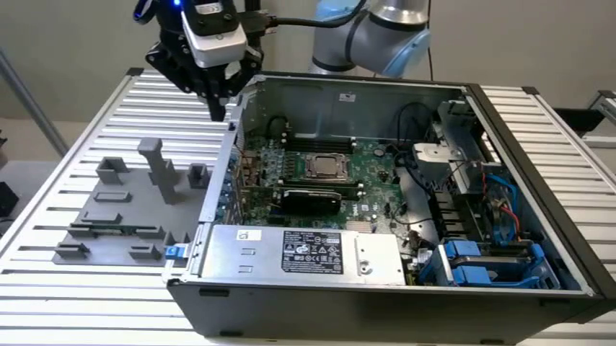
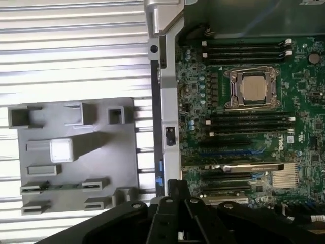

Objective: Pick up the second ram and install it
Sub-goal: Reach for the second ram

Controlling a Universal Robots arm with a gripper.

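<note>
The second ram (image 1: 114, 231) is a thin green stick lying edge-on between low gray blocks near the front of the gray holder plate (image 1: 120, 209), at the exterior view's left. In the wrist view the ram (image 2: 51, 186) shows as a narrow green strip on the same plate (image 2: 101, 162). My gripper (image 1: 219, 112) hangs high above the slatted table, at the back left corner of the open computer case (image 1: 481, 90), well behind the ram. Its fingers (image 2: 172, 203) meet at a point with nothing between them. Black memory slots (image 2: 246, 48) lie beside the processor (image 2: 254, 89).
A tall gray post (image 1: 154, 169) and several gray blocks stand on the holder plate. The case's sheet-metal wall (image 1: 229, 169) runs between the plate and the motherboard (image 1: 371, 180). A power supply (image 1: 298, 249) fills the case front, with cables and blue drive bays (image 1: 481, 263) to the right.
</note>
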